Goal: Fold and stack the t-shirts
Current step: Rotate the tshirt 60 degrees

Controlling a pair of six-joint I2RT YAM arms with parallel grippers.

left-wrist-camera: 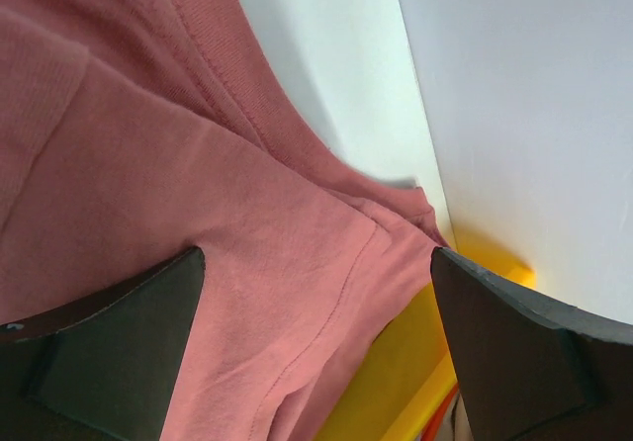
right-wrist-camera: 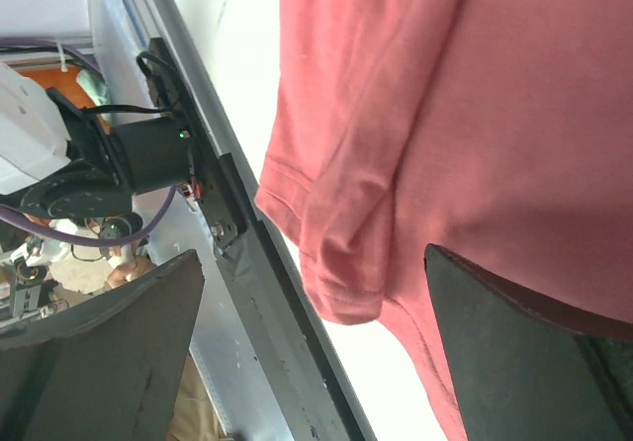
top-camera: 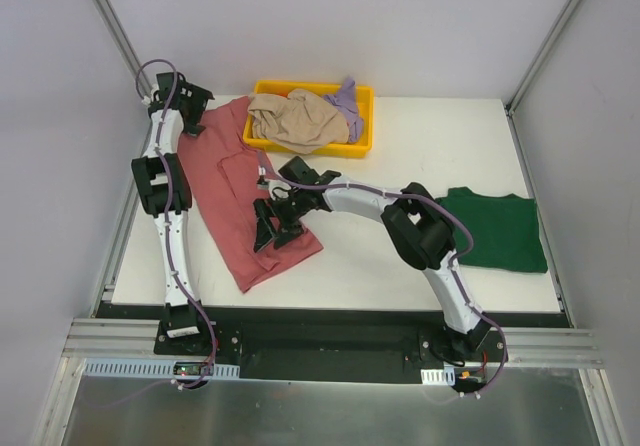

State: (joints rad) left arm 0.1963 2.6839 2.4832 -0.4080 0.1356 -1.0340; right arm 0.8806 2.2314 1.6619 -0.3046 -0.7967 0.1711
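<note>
- The white table [top-camera: 380, 256] carries everything, with both arms reaching over it from its near edge.
- The rose-red shirt [top-camera: 225, 201] is the biggest piece of cloth. It lies spread on the left half of the table, running aslant from the far left corner beside the tray down toward the near edge. It is mostly flat, with a crease and a turned-over flap near its middle.
- The dark green shirt [top-camera: 497, 231] lies flat as a neat folded rectangle on the right side of the table, close to the right edge and well apart from the rose-red one.
- The yellow tray [top-camera: 330, 152] sits at the far edge of the table, its left end touching the rose-red shirt.
- The beige shirt [top-camera: 295, 121] is bunched in a heap inside the tray, filling the left and middle of it.
- The lavender shirt [top-camera: 347, 101] is crumpled in the tray's right far part, behind and beside the beige one.
- The right gripper [top-camera: 278, 228] is over the near right edge of the rose-red shirt. In its wrist view the jaws stand wide apart, with the shirt's hem [right-wrist-camera: 475, 115] between them, not pinched.
- The left gripper [top-camera: 190, 101] is at the far left corner. Its jaws are also wide apart over the shirt's cloth [left-wrist-camera: 198, 194], with the tray's yellow just beyond.
</note>
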